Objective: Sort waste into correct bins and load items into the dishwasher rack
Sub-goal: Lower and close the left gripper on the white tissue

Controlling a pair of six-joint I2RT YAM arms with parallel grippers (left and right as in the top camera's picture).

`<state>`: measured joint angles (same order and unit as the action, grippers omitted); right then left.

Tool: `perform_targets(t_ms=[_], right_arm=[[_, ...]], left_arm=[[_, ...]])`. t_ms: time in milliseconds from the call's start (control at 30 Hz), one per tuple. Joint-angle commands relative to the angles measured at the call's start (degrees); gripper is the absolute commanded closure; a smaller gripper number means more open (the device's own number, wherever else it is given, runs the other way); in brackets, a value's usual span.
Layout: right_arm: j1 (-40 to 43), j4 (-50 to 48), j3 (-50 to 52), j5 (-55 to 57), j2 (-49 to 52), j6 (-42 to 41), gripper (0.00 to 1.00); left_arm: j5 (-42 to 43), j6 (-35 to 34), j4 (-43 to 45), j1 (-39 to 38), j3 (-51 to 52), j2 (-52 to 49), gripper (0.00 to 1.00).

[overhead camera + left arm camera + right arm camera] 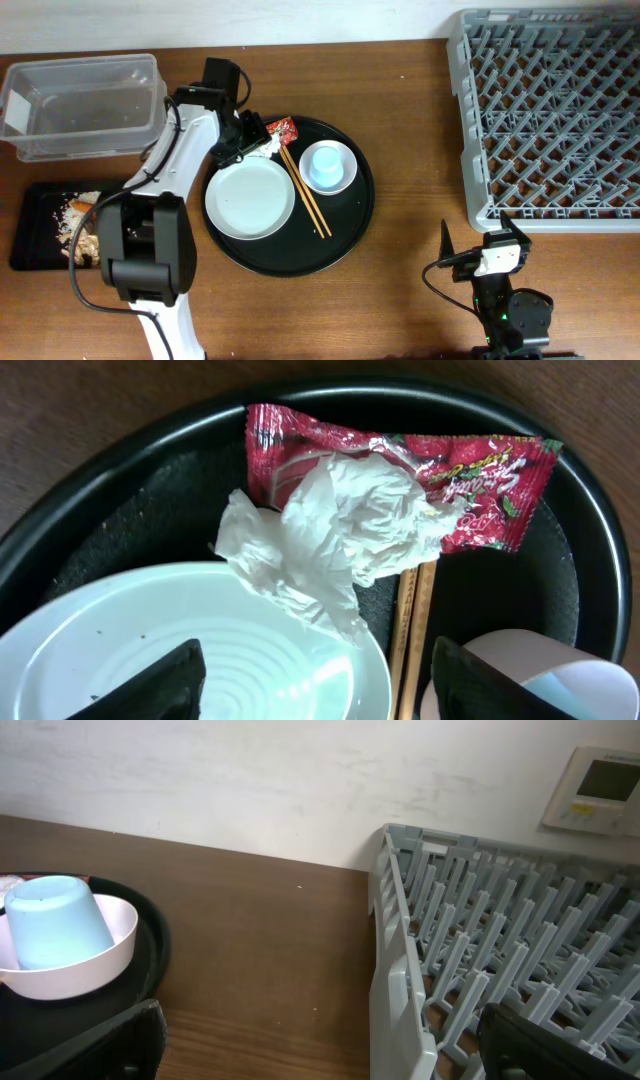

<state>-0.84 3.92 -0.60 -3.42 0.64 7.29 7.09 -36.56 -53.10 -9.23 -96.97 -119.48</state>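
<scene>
The overhead camera looks straight down on the whole table (400, 290), from the clear box (80, 105) to the dishwasher rack (550, 110). The left wrist camera hangs close above the round black tray (150, 470), facing down at the crumpled tissue (330, 530). The right wrist camera sits low, looking level toward the back wall (250, 780). All three views share the tray and the blue cup (327, 167).

The left arm (175, 165) had a long white shell, rounded black joint housings (140, 245) and a thin black cable (168, 125) running beside it. The left gripper (315, 685) had matte, dark fingers (150, 685) with angular, wedge-like tips. The right arm (512, 312) was mostly black, with a small white block (497, 258) carrying an orange spot, a green light (505, 318) on its base and looped black cables (432, 272). The right gripper (320, 1045) had equally dark fingers (85, 1040).
</scene>
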Motion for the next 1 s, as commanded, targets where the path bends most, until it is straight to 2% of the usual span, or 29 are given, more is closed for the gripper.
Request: perform_targets(t_ms=[0,100,267,400,567,967], right_arm=[[0.20,0.39,0.28,0.50,-0.33,-0.24,0.02],[0.20,0.39,0.28,0.50,-0.33,-0.24,0.02],[0.20,0.39,0.28,0.50,-0.33,-0.24,0.02],[0.20,0.39,0.28,0.50,-0.33,-0.24,0.02],[0.20,0.39,0.28,0.50,-0.33,-0.24,0.02],[0.20,0.39,0.28,0.50,-0.33,-0.24,0.02]], left_arm=[[0.63,-1.86,0.13,-0.46,0.61,-0.22,0.29],[0.59,-4.31,0.37,-0.46,0.61,-2.51,0.29],[0.61,-4.39,3.45,-0.42,0.61,-3.30,0.31],[0.63,-4.39,3.82,-0.42,0.61,-3.30,0.36],[0.61,-4.39,3.78,-0.50,0.61,-3.30,0.49],[-0.94,-4.39,4.20,-0.50,0.61,-3.41,0.59]])
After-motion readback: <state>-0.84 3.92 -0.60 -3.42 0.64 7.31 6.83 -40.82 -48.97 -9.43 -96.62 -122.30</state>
